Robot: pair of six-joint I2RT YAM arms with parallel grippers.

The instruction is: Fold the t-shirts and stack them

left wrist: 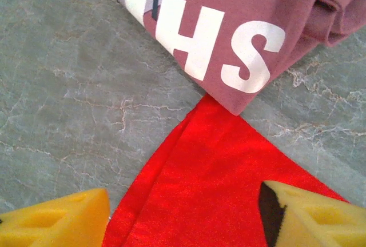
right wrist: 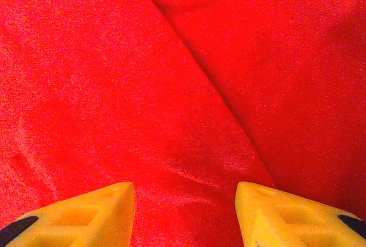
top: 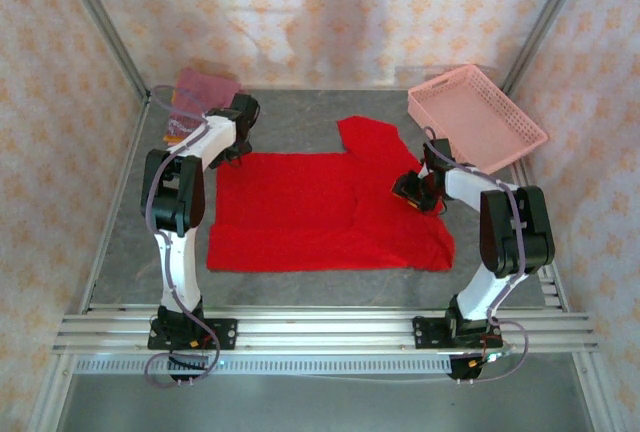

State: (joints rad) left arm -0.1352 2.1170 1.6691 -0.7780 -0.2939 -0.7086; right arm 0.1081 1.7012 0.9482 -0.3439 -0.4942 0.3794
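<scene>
Left gripper (left wrist: 186, 195) and right gripper (right wrist: 184, 190) both parted, empty, over red t-shirt (top: 300, 212). Pinch hem edges squarely, keep fold lines straight.

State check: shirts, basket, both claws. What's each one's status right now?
red t-shirt: spread on the table, one fold edge across it, not folded up
maroon-pink t-shirt: folded, corner meeting the red one's corner
orange t-shirt: under the maroon-pink one, edge peeking out
pink basket: upright, looks empty
left claw: open, over the red corner
right claw: open, over red cloth, gripping nothing
</scene>
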